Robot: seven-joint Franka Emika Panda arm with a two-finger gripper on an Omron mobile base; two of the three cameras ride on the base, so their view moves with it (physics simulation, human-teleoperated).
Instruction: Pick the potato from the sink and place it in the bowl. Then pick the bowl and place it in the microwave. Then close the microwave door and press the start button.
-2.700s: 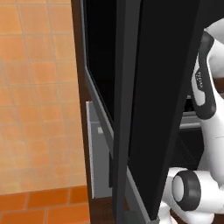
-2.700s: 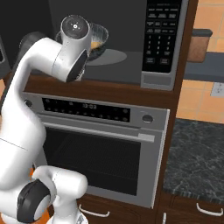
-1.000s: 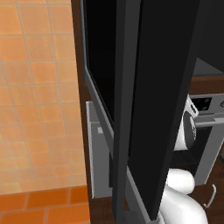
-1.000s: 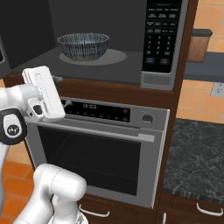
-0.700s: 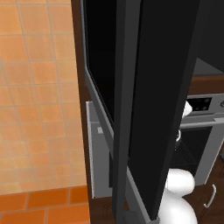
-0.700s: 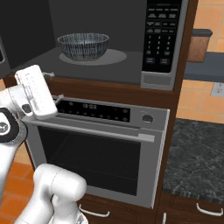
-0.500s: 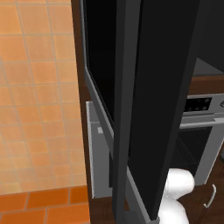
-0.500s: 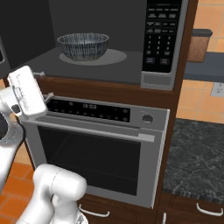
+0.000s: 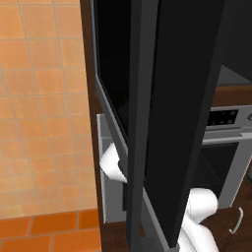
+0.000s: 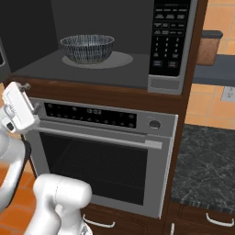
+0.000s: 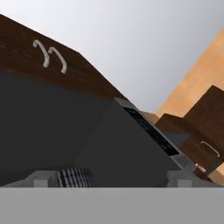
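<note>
The microwave door point(image 9: 172, 113) is standing open, its edge crossing the left base view in front of the arm. In the right base view the claw point(image 10: 24, 92) is hanging released and holding nothing, with free room around it, below the left front edge of the microwave point(image 10: 114, 46). Up and right of the claw, the bowl point(image 10: 87, 48) is sitting inside the cavity. The silver oven point(image 10: 103, 156) is standing just right of it. The hand view is catching the bowl's streaked side between the 2 fingertips point(image 11: 41, 178).

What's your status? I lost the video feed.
Claw open, empty, left of the oven. Bowl inside microwave. Microwave door wide open. Nothing blocking it.
</note>
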